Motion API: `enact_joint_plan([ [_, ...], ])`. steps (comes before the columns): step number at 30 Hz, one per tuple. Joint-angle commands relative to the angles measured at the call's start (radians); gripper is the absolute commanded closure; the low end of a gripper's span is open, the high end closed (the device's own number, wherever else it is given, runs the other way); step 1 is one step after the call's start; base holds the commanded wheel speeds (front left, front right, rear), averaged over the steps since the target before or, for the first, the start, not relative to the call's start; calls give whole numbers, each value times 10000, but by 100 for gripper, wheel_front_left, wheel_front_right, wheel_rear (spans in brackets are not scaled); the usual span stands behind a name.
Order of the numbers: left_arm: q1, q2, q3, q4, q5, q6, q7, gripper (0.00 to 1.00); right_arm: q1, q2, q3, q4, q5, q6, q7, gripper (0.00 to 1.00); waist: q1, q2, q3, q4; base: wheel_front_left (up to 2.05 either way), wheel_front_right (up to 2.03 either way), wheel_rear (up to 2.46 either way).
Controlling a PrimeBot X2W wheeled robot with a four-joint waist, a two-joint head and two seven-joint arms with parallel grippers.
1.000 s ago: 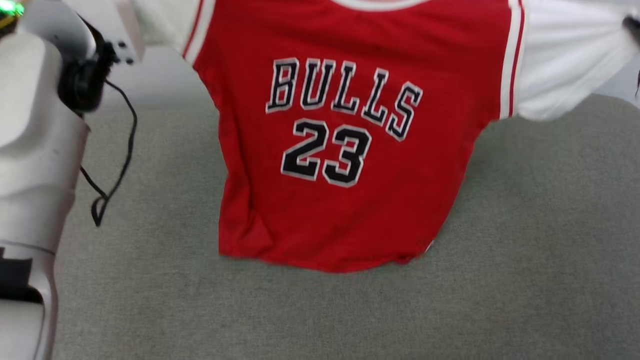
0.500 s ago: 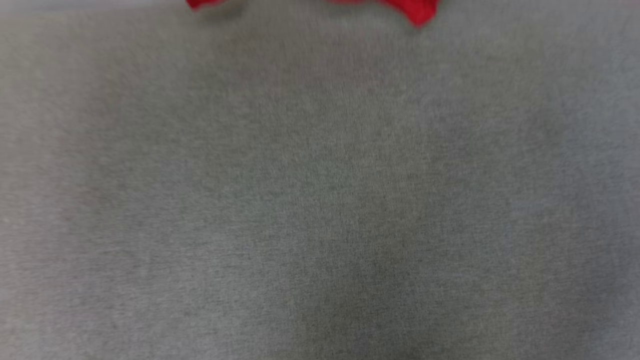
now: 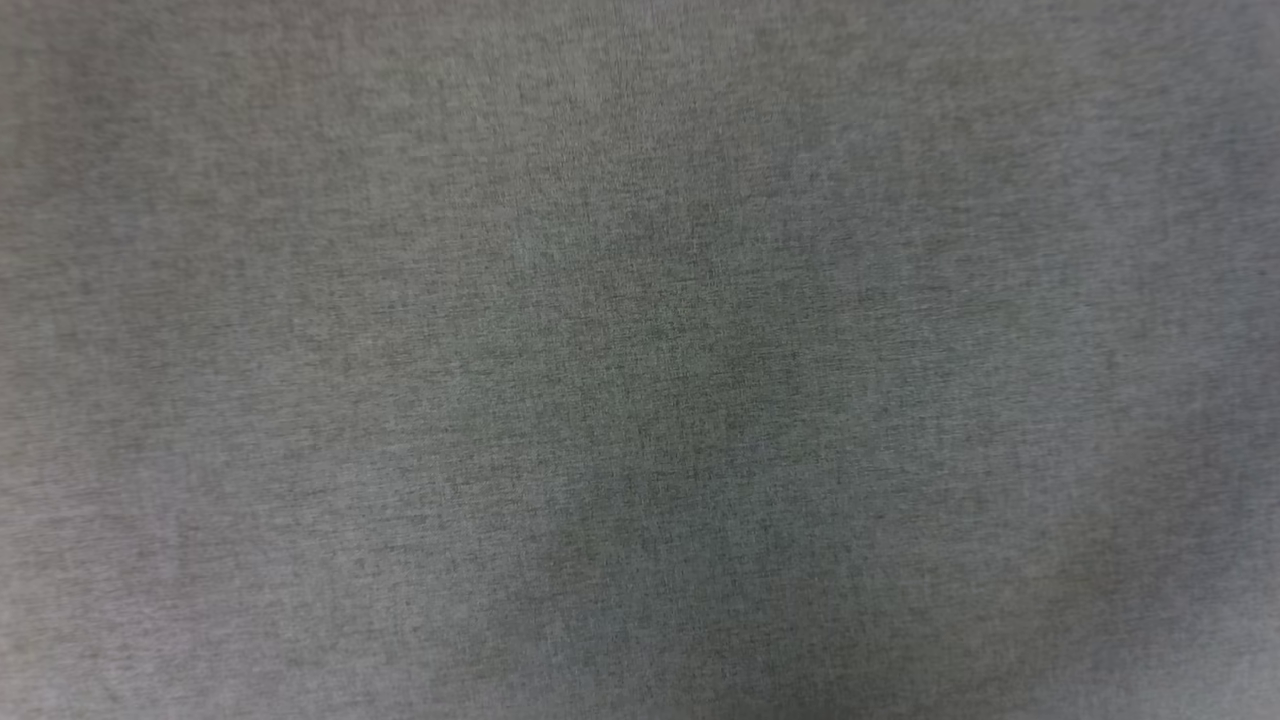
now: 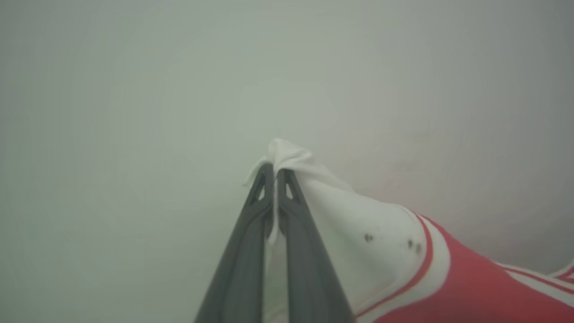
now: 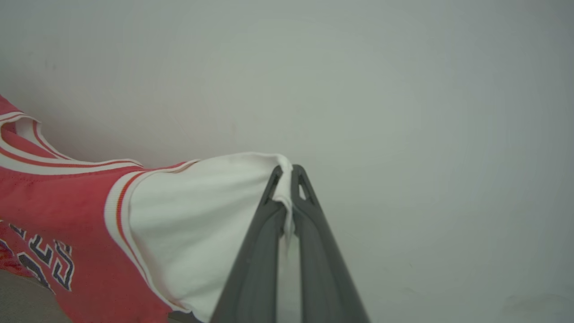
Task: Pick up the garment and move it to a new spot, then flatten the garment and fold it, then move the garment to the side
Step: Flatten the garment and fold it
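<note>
The garment [image 5: 67, 224] is a red jersey with white sleeves and black lettering. It hangs stretched between my two grippers. In the left wrist view my left gripper [image 4: 274, 172] is shut on the tip of one white sleeve, and the garment [image 4: 448, 282] runs off to the lower right. In the right wrist view my right gripper [image 5: 287, 170] is shut on the edge of the other white sleeve, with the red body trailing to the left.
The head view looks straight down at a grey fabric surface [image 3: 640, 360], blurred. Behind both grippers is a plain pale wall [image 5: 403, 89]. A corner of the grey surface [image 5: 22, 300] shows under the garment's red body.
The head view has swung down: the garment and the left arm went out of the top of the picture, leaving grey fabric.
</note>
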Motion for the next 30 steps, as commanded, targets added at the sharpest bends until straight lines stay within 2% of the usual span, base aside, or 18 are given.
enact_joint_plan([
  [1, 94, 15, 43, 37, -65, -66, -137, 100, -222, -11, 147, 158, 140, -11, -157, 100, -3, 0, 282, 7, 0, 0, 0],
  [7, 595, -17, 143, 223, -355, -290, -458, 100, -32, -214, 885, 554, 709, -11, -521, 100, -3, 0, 191, 161, 0, 0, 0],
  [12, 1740, -66, 416, 104, -882, -623, -775, 100, 918, -472, 1415, 437, 1319, -9, -682, 100, -3, 0, -560, 322, 0, 0, 0],
  [15, 2900, -56, 597, -147, -1201, -772, -939, 100, 1911, -735, 1684, 249, 1681, -11, -606, 100, -3, 0, -1285, 475, 0, 0, 0],
  [20, 5358, 100, 907, -914, -1708, -735, -1087, 100, 4110, -1118, 1827, -146, 2405, -11, -102, 100, -3, 0, -2596, 665, 0, 0, 0],
  [23, 7175, 166, 1239, -1576, -2155, -572, -1110, 100, 5623, -1286, 1739, -424, 2712, -11, 175, 100, -3, 0, -3372, 741, 0, 0, 0],
  [26, 9090, 324, 1382, -2415, -2412, -227, -1019, 100, 7076, -1412, 1465, -784, 2982, -12, 394, 100, -3, 0, -4029, 800, 0, 0, 0],
  [27, 9090, 324, 1382, -2415, -2412, -227, -1019, 100, 7076, -1412, 1465, -784, 2982, -12, 394, 100, -3, 0, -4029, 800, 0, 0, 0],
  [30, 11036, 417, 1570, -3294, -2693, 170, -946, 100, 8584, -1407, 1124, -1132, 3161, -14, 530, 100, -3, 0, -4655, 863, 0, 0, 0],
])
